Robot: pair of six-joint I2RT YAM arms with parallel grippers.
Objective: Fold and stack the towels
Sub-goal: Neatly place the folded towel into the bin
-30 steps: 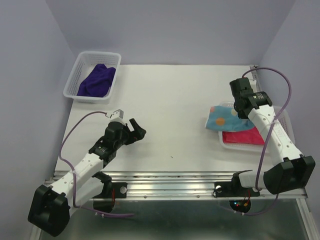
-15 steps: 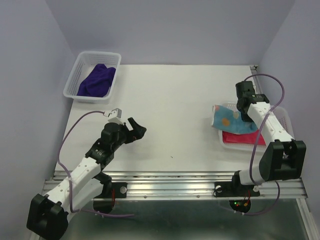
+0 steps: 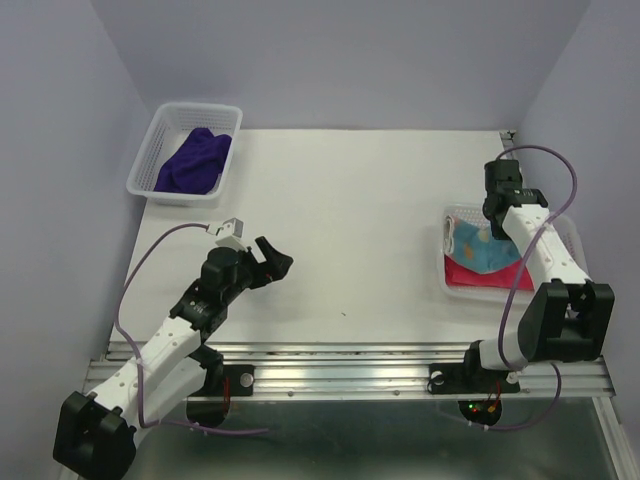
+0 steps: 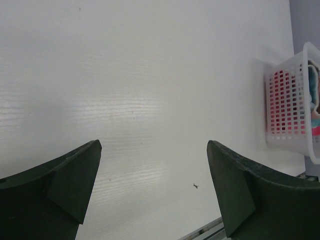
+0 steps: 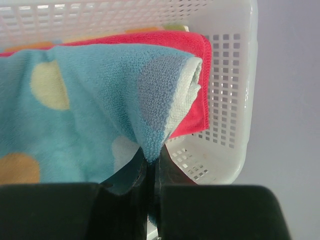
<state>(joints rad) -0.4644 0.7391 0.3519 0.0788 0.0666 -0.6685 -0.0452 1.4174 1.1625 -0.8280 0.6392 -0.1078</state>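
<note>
Two states: right claw (image 5: 152, 167) pinches the blue towel (image 5: 90, 100), left claw (image 4: 154, 145) spread wide.

I am viewing a light blue towel (image 5: 75, 100) showing pale yellow, orange, grey-violet and white dots, beside a plain pink-red towel (image 5: 192, 45) in a white mesh basket (image 5: 235, 100). A dark purple towel (image 3: 195, 160) is showing in a second white basket (image 3: 147, 170). The desk (image 3: 350, 200) is reading white, the walls (image 3: 350, 60) lavender, the left arm (image 3: 165, 340) and right arm (image 3: 540, 250) white with black joints.
</note>
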